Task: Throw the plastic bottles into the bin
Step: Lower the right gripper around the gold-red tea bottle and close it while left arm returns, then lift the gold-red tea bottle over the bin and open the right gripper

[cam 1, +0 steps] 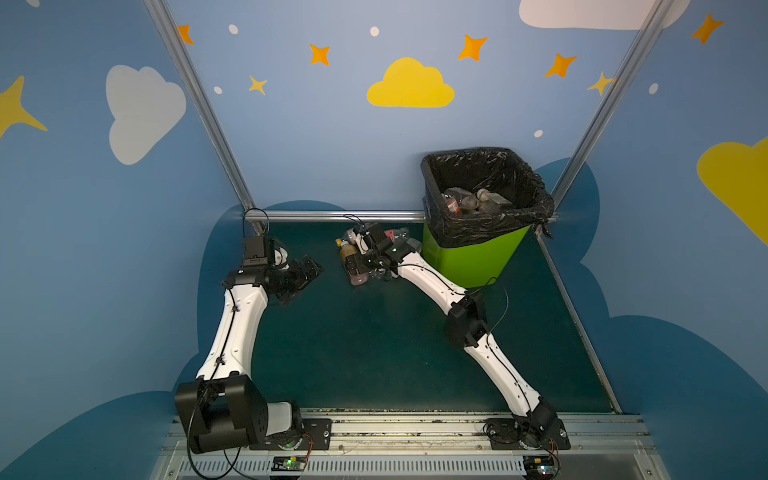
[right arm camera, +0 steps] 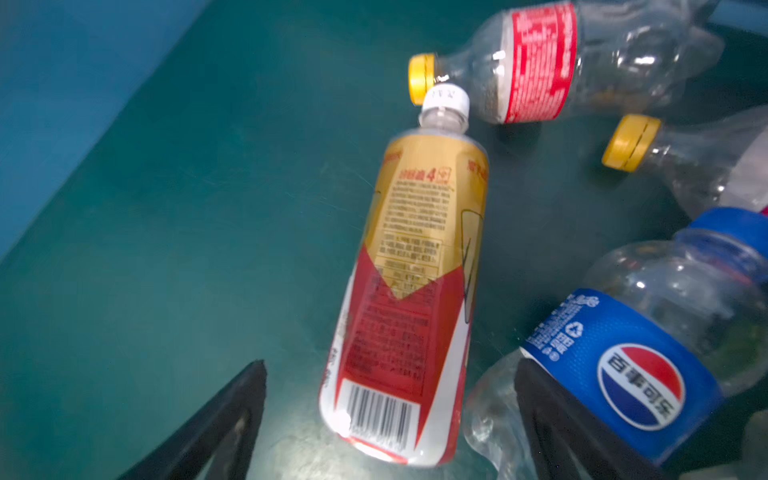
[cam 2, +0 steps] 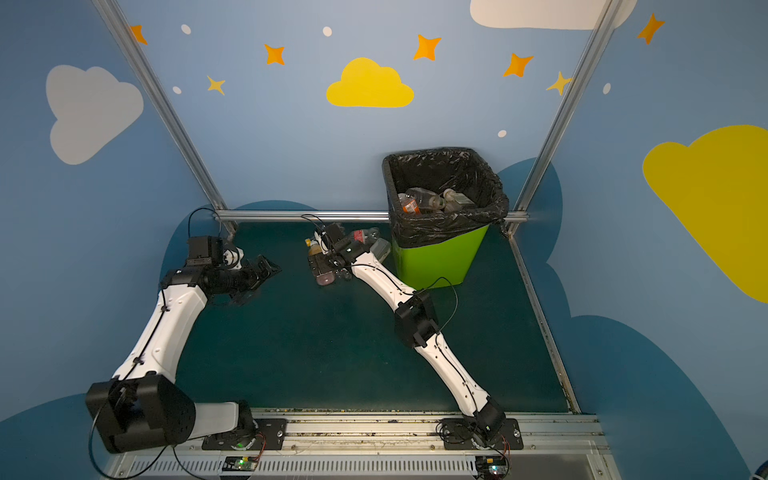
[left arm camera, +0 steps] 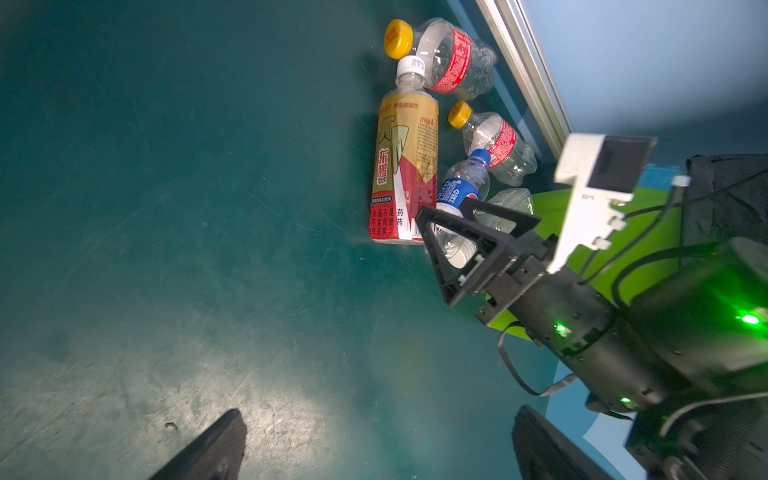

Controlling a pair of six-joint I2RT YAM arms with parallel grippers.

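Several plastic bottles lie on the green floor by the back rail. Among them are a gold-and-red labelled bottle (right arm camera: pixel 415 266) (left arm camera: pixel 405 166), a blue-labelled bottle (right arm camera: pixel 648 357) (left arm camera: pixel 461 191) and two clear red-labelled ones with yellow caps (left arm camera: pixel 449 58) (left arm camera: pixel 498 145). My right gripper (right arm camera: pixel 390 370) (cam 1: pixel 358 266) hangs open over the pile. The gold bottle's base lies between its fingers with a gap on each side, and the blue-labelled bottle lies below one finger (right arm camera: pixel 552 415). My left gripper (left arm camera: pixel 378 449) (cam 1: pixel 305 276) is open over bare floor, left of the pile. The lime-green bin (cam 1: pixel 478 257) (cam 2: pixel 436 262) holds more bottles (cam 1: pixel 469 199).
An aluminium rail (cam 1: pixel 340 216) runs along the back just behind the pile, and slanted posts (cam 1: pixel 208 116) rise at both corners. The bin stands in the back right corner, close to my right forearm (cam 1: pixel 432 282). Green floor (cam 1: pixel 374 353) stretches toward the front.
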